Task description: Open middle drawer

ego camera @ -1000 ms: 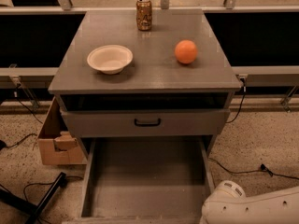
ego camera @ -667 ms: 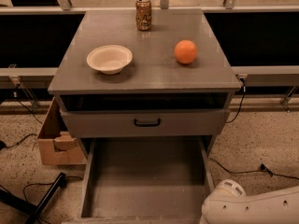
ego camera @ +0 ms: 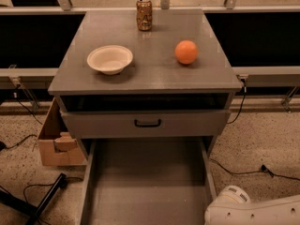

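The middle drawer [ego camera: 147, 186] is seen pulled far out of the grey desk [ego camera: 154, 76]. Its shallow grey tray is exposed, and its front is cut off by the lower edge of the view. Above it, the upper drawer [ego camera: 192, 123] is pushed in, and a small black handle [ego camera: 147, 123] is fixed at the centre of its front. A dark gap is left between that front and the desk top.

On the desk top, a white bowl [ego camera: 109, 59] is set at the left, an orange [ego camera: 186, 52] at the right and a drink can [ego camera: 144, 14] upright at the back. All three are well apart.

The gripper is not shown, so its state cannot be told. Only a white arm segment [ego camera: 253, 211] is seen at the lower right corner, just beside the tray's right wall. A cardboard box [ego camera: 54, 144] is placed on the speckled floor at the desk's left.
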`<state>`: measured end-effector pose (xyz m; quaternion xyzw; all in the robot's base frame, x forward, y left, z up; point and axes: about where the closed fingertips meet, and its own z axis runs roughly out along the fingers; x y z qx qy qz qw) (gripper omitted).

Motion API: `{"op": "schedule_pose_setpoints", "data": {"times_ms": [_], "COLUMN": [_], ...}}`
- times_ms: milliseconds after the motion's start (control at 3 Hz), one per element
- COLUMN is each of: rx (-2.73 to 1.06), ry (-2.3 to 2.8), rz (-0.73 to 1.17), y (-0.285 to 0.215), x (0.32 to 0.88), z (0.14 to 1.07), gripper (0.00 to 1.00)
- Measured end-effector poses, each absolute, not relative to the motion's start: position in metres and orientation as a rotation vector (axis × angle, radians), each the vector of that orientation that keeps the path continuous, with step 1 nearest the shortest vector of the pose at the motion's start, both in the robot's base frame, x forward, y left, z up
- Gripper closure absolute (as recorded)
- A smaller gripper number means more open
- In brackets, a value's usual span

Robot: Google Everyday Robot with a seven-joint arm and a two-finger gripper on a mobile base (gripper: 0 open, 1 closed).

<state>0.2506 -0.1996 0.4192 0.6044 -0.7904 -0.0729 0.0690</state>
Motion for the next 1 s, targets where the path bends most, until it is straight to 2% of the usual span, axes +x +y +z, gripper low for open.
{"op": "schedule_pose_setpoints", "data": {"times_ms": [667, 1000], "rx": [1.819, 1.819], "ry": [-2.379, -2.379], "rz": [-0.219, -0.219], "y": [-0.1996, -0.1996], "x": [0.2506, 0.2506], "z": [0.4246, 0.4246], "gripper": [0.00, 0.00]}}
